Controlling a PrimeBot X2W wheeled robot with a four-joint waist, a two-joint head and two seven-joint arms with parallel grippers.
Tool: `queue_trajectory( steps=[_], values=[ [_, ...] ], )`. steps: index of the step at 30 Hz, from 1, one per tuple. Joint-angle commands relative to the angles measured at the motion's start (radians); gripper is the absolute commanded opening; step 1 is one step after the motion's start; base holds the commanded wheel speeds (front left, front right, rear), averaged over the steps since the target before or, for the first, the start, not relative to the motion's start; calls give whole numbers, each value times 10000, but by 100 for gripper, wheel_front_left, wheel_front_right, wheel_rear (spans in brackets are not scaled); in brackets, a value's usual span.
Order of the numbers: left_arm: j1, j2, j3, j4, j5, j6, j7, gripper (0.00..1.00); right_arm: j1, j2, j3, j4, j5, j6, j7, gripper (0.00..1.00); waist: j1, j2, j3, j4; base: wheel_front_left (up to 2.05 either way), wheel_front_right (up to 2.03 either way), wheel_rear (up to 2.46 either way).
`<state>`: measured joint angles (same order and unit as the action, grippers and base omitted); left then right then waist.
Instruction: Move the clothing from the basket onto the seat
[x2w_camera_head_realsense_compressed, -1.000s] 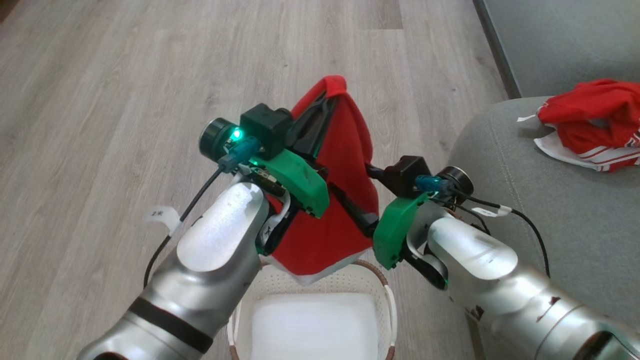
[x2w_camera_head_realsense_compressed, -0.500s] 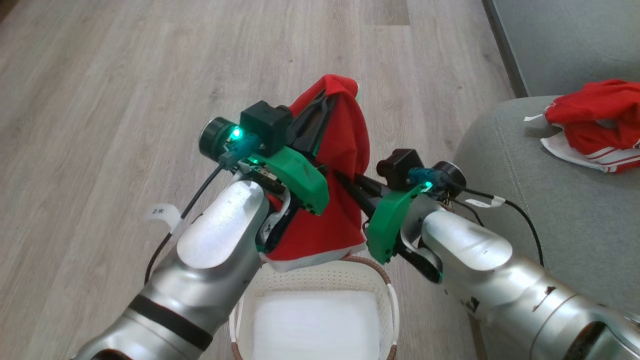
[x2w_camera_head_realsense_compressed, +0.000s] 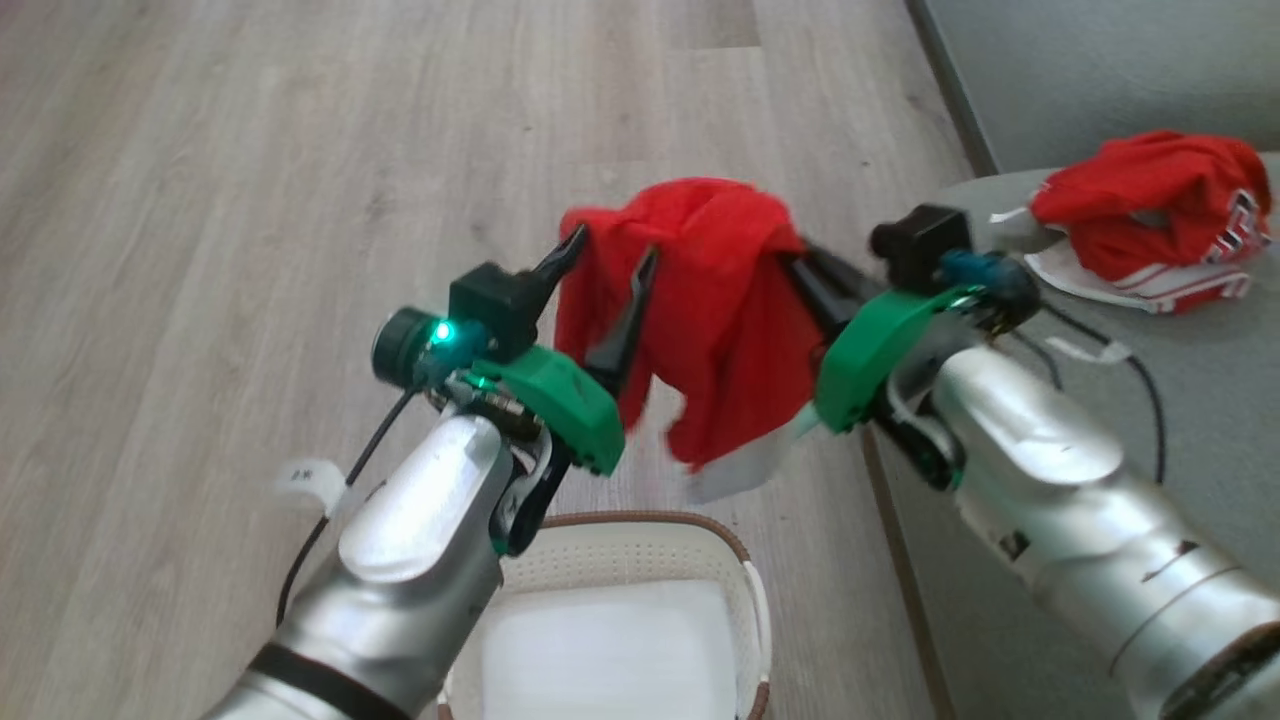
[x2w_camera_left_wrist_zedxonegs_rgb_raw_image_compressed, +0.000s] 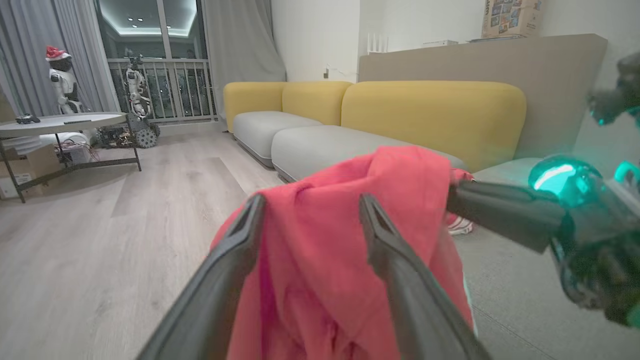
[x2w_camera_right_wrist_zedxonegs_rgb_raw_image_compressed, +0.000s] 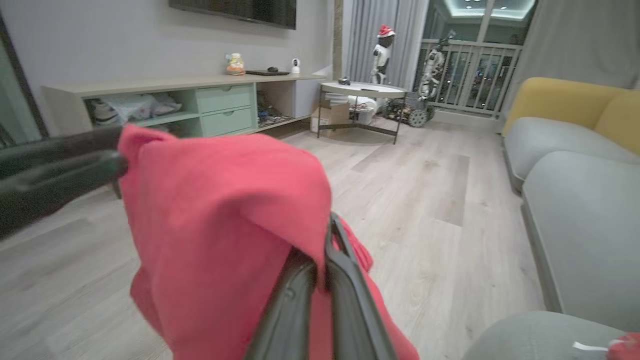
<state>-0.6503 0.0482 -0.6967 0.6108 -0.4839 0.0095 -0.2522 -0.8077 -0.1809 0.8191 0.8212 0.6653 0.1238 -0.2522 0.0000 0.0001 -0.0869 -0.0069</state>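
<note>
Left tool (x2w_camera_head_realsense_compressed: 612, 252) released, fingers (x2w_camera_head_realsense_compressed: 625, 312) spread against red garment (x2w_camera_head_realsense_compressed: 720, 300). Garment hangs clear of basket (x2w_camera_head_realsense_compressed: 640, 520), over the floor (x2w_camera_head_realsense_compressed: 250, 200), clenched in right tool (x2w_camera_head_realsense_compressed: 800, 275). Second red garment (x2w_camera_head_realsense_compressed: 1140, 210) lies on seat (x2w_camera_head_realsense_compressed: 1200, 400) at far right

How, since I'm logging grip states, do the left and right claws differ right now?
The left claw stands wide open; the right claw is shut. The right claw pinches the red garment, while the left claw clamps nothing. Both are raised at that garment's upper edge.
</note>
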Motion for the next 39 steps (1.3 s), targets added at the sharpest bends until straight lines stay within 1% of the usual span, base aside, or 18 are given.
queue_trajectory(
  steps=[1,5,10,11,12,20,26,29,32,39],
  values=[
    [-405,187,414,-288,8,45,-95,100,-213,-12,-202,-318,-125,69,-95,0,0,-1,10,-149,0,0,0],
    [-32,168,533,-428,67,68,-95,100,-50,-279,-927,-518,-470,69,-95,0,0,-1,39,-570,0,0,0],
    [437,132,617,-694,246,44,-95,100,137,-668,-1592,-626,-802,69,-95,0,0,-1,118,-1209,0,0,0],
    [528,122,610,-756,293,42,-95,100,166,-742,-1690,-642,-848,69,-95,0,0,-1,138,-1358,0,0,0],
    [700,102,613,-895,348,21,-95,100,202,-894,-1840,-665,-950,69,-95,0,0,-1,190,-1688,0,0,0],
    [1119,42,562,-1323,563,-45,-95,100,249,-1532,-2161,-839,-1220,69,-95,0,0,-1,438,-3078,0,0,0],
    [1236,27,364,-1440,703,-121,-95,100,280,-1846,-2201,-1088,-1172,69,-73,0,0,-1,715,-3889,0,0,0],
    [1280,24,268,-1462,721,-143,-95,100,269,-1964,-2211,-1155,-1120,69,-13,0,0,-1,872,-4114,0,0,0],
    [1323,23,189,-1556,664,-122,-95,100,256,-2002,-2255,-1196,-1044,69,80,0,0,-1,1035,-4194,0,0,0],
    [1340,22,-61,-1731,627,-63,-95,100,-155,-2401,-2484,-1259,-836,69,251,0,0,-1,1479,-3863,0,0,0]
  ],
)
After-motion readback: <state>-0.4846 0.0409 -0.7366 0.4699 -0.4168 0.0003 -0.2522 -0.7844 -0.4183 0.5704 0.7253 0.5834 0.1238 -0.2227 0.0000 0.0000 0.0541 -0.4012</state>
